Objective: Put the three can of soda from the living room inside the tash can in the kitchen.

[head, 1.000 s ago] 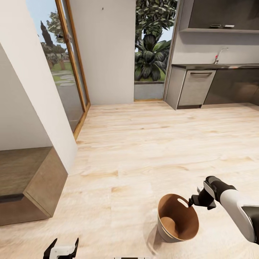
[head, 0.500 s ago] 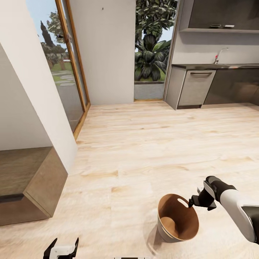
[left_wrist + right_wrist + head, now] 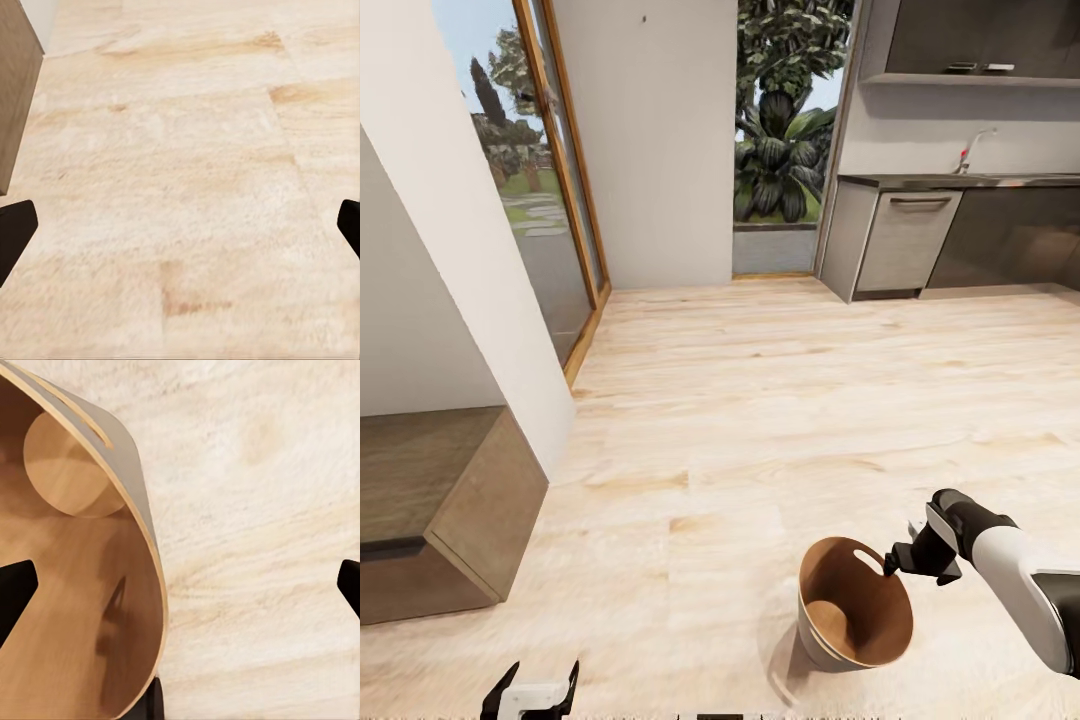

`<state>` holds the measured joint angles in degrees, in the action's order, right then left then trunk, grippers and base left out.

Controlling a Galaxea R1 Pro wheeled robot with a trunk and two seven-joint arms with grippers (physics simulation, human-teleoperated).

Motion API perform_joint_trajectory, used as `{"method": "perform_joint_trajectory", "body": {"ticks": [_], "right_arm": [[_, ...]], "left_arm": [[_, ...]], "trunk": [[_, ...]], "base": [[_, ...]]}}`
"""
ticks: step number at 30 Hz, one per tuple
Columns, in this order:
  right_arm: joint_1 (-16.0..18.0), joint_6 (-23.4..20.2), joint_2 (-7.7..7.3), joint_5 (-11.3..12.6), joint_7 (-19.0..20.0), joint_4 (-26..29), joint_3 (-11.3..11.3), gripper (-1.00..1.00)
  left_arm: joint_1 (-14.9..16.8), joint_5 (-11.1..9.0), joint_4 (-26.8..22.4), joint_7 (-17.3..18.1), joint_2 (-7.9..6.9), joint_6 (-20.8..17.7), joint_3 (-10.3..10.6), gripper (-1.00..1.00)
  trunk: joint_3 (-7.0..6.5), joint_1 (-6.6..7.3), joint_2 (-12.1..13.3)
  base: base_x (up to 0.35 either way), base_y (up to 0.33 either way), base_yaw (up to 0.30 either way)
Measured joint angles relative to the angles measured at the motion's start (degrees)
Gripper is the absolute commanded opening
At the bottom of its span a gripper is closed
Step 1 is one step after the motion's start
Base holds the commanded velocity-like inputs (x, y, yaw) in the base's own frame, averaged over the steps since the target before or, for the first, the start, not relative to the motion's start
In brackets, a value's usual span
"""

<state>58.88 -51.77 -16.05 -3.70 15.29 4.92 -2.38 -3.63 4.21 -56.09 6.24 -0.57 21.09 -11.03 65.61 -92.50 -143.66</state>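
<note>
Head view: pale wood floor (image 3: 780, 400) across the kitchen; dark grey cabinets (image 3: 1000, 240) along the far right wall under a dark countertop (image 3: 960, 182) with a chrome tap (image 3: 972, 150); a steel appliance front (image 3: 905, 243) at the left end of that run; a shelf (image 3: 970, 80) above. Glass door with a wood frame (image 3: 565, 190) at far left, garden foliage visible beyond it and through the opening (image 3: 785, 130) at centre. A brown wooden block unit (image 3: 440, 510) against the white wall at near left. The tash can (image 3: 855, 605) stands on the floor at lower right, brown inside, pale grey outside, its oval hand slot near the rim on the side facing the right gripper (image 3: 905, 555). That gripper hangs just at the rim of the can, beside the slot; whether it touches the rim cannot be told. The left gripper (image 3: 530, 690) sits at the lower edge, fingers spread wide, nothing between them. Left wrist view: bare floor boards, the two dark fingertips (image 3: 15, 232) far apart at the frame edges, empty; a corner of the brown unit (image 3: 16, 82) at one side. Right wrist view: the can's wooden interior and round base, its rim and grey wall curving between the widely parted fingertips (image 3: 15, 589); nothing gripped, floor beyond.
</note>
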Motion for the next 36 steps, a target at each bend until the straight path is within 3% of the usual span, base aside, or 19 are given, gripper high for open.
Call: {"method": "perform_joint_trajectory", "body": {"ticks": [23, 36], "right_arm": [[0.00, 0.00, -0.04, -0.02, 0.09, 0.23, -0.03, 1.00], [0.00, 0.00, 0.05, -0.08, -0.02, 0.21, -0.15, 1.00]], "left_arm": [[0.03, 0.27, 0.10, -0.09, -0.04, -0.09, 0.03, 1.00], [0.03, 0.17, 0.13, -0.09, 0.03, -0.02, 0.00, 1.00]], "trunk": [[5.10, -0.59, -0.31], [5.10, -0.59, -0.31]], "base": [[0.000, 0.000, 0.000], [0.000, 0.000, 0.000]]}}
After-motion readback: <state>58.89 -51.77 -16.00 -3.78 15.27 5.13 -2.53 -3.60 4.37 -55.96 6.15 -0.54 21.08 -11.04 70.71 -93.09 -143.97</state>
